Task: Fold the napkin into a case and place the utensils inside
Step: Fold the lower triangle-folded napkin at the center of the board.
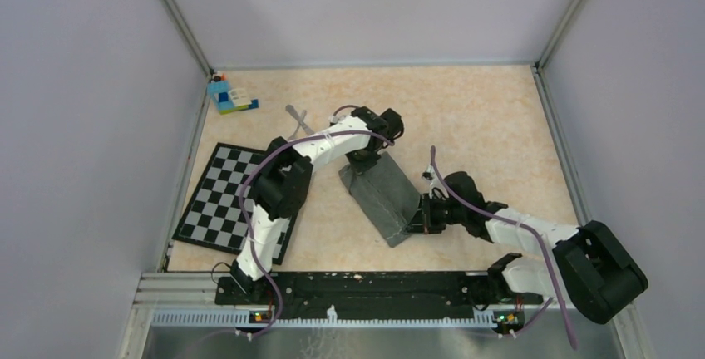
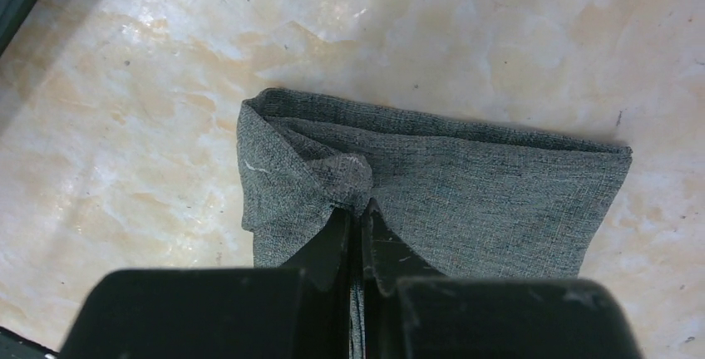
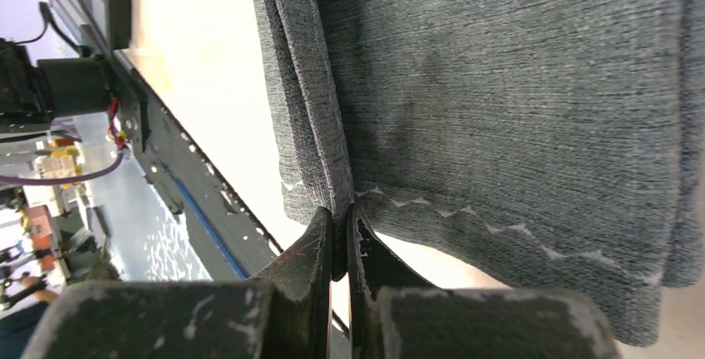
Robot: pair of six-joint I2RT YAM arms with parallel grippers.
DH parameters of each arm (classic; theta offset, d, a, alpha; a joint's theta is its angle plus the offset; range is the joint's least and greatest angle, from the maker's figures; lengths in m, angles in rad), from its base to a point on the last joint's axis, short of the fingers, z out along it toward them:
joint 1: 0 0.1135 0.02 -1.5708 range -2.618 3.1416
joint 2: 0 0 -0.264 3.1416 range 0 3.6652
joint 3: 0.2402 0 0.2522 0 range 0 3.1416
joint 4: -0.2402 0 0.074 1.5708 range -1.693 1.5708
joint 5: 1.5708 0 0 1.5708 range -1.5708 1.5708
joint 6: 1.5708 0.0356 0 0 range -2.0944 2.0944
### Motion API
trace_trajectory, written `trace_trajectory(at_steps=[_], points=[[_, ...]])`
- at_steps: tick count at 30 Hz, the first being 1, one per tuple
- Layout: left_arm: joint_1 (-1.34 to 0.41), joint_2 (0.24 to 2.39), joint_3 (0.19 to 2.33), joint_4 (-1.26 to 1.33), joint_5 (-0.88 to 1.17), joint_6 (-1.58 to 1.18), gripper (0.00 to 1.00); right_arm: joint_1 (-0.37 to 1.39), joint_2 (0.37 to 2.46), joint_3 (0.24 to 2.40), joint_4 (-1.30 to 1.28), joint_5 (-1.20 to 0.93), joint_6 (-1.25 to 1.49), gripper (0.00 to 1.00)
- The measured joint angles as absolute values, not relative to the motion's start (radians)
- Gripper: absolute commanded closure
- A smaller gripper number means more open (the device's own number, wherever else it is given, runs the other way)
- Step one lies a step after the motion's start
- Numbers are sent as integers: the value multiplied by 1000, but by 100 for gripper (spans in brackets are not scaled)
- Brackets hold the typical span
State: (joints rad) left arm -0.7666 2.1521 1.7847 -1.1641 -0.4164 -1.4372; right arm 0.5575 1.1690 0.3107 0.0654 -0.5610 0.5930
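The dark grey napkin (image 1: 384, 197) lies folded into a strip in the middle of the table, running from far left to near right. My left gripper (image 1: 367, 158) is shut on its far end, pinching a raised fold of cloth (image 2: 349, 178). My right gripper (image 1: 416, 218) is shut on its near right edge, gripping the hemmed layers (image 3: 320, 168). The napkin is partly lifted between them. The silver utensils (image 1: 299, 120) lie crossed on the table beyond the left arm, partly hidden by it.
A black-and-white checkered mat (image 1: 223, 197) lies at the left, partly under the left arm. A blue toy-brick block (image 1: 229, 95) sits at the far left corner. Grey walls enclose the table on three sides.
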Motion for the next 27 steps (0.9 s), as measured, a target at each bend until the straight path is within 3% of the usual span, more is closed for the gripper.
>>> trace_trajectory(at_steps=[17, 21, 24, 27], points=[[-773, 2230, 1861, -1142, -423, -1362, 100, 555, 1201, 355, -15, -467, 517, 99], [-772, 2239, 1863, -1119, -419, -1336, 100, 555, 1206, 386, -55, -458, 505, 76], [-770, 2239, 1863, -1099, -421, -1325, 100, 555, 1206, 418, -81, -452, 502, 53], [-766, 2239, 1863, -1083, -421, -1310, 100, 555, 1202, 446, -65, -429, 506, 39]])
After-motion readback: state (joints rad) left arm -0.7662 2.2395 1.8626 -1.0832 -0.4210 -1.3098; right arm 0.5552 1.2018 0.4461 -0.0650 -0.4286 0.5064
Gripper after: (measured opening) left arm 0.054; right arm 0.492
